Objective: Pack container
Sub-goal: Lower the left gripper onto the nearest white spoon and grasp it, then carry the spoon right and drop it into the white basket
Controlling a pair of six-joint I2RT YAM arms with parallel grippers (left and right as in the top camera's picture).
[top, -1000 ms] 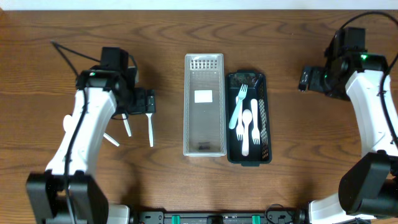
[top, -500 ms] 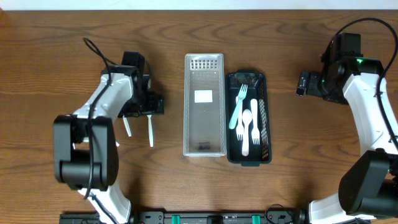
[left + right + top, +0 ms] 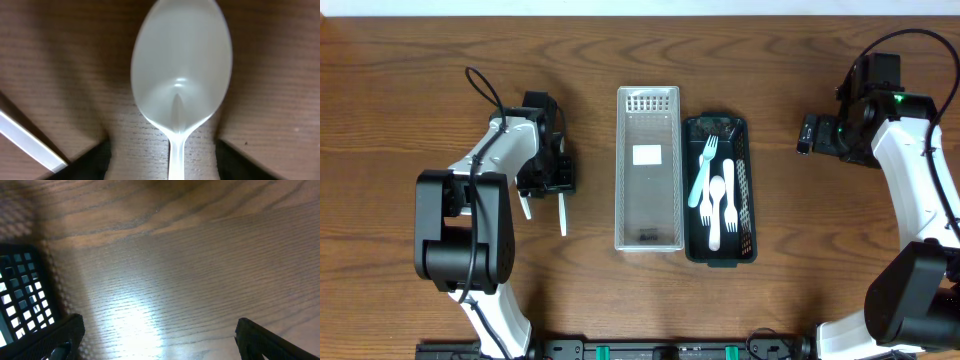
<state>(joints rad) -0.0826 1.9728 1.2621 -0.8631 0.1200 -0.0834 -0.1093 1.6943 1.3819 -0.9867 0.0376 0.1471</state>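
Left claw [image 3: 170, 162] stands open astride the handle of a white spoon [image 3: 181, 80], a dark finger on either side, gripping nothing. In the last second it has turned and settled over this spoon, which lies on the desk [image 3: 420, 60] at left centre of the overhead frame, so a pick looks close. Right claw [image 3: 159, 337] gapes wide and empty at upper right. The clear container [image 3: 620, 200] holds only a white label [image 3: 647, 155], whose writing is unreadable.
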